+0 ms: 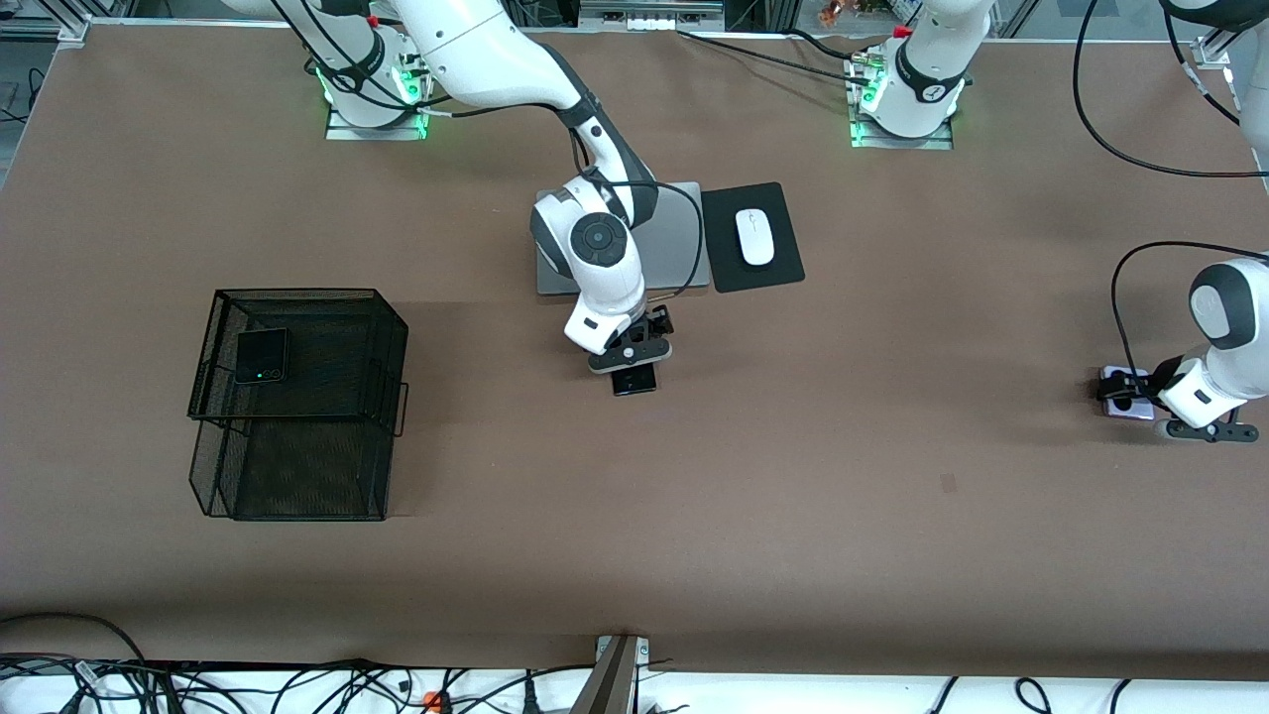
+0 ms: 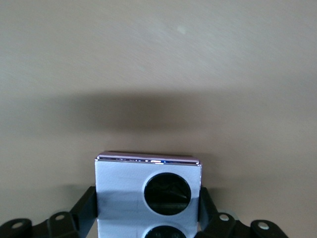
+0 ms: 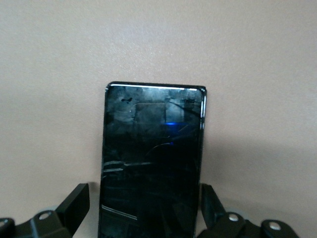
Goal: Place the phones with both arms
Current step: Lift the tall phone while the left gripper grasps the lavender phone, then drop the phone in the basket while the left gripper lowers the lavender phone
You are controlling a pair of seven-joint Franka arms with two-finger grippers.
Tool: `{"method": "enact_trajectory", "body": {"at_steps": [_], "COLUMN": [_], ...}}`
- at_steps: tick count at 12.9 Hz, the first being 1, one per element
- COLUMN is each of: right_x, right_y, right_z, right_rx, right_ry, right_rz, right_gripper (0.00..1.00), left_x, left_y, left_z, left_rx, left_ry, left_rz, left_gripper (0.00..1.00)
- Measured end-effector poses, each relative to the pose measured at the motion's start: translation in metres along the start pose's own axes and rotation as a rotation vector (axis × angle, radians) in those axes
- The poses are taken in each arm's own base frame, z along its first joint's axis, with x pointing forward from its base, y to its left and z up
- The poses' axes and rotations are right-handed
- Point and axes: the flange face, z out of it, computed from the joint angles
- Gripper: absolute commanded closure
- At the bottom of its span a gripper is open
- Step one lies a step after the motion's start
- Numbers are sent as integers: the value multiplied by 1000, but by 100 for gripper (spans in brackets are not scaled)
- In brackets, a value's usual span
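Front view: the right gripper (image 1: pixel 633 365) stood over the counter (image 1: pixel 793 496) centre, nearer the camera than the grey laptop (image 1: pixel 674 238), with the long black phone (image 1: pixel 634 379) beneath it. The left gripper (image 1: pixel 1140 392) sat at the left arm's end of the counter on the lavender phone (image 1: pixel 1125 395). The small black phone (image 1: pixel 262 355) lay on the mesh basket (image 1: pixel 297 397).

Left wrist view: both fingers (image 2: pixel 85 208) bracketed the lavender phone (image 2: pixel 148 193); contact appeared made, though the grip could not be confirmed.

Right wrist view: fingers (image 3: pixel 74 201) flanked the long black phone (image 3: pixel 152 163) with visible gaps, so the gripper stood apart. Closing should be centred and square on the long edges before any lift.
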Motion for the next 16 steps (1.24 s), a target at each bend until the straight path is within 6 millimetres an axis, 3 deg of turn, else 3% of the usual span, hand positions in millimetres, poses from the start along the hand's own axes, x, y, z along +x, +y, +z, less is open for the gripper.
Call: {"method": "enact_trajectory", "body": {"at_steps": [1,2,3,6,8,10,13,16], "right_x": [0,0,1,3,6,16,52,71], "right_y": [0,0,1,2,1,-1,22,73], "right_z": [1,1,0,-5,-8,-28,-115,-201], "right_rx": [0,0,-1,9,20,19,-8,-42], "right_ry": [1,2,3,3,8,1,-27,-64], "right_rz": [0,0,4,25,34,38,77,138], "right_gripper": [18,69,100,100,100,100,100,100], "left_x": [3,7,10,9,16,26,47,60], "left_y": [13,27,42,89,126,161,230,321], "left_z": [-18,-44,-73,-131,-146,-150,-187,-223], "left_rx": [-21,-44,-70,-143,-147,-137,-118,-87], "left_ry": [-46,-76,-97,-205,-236,-239,-200,-157], "left_rz": [16,25,29,-15,-60,-55,4,90], "left_gripper": [68,68,71,75,75,76,82,86]}}
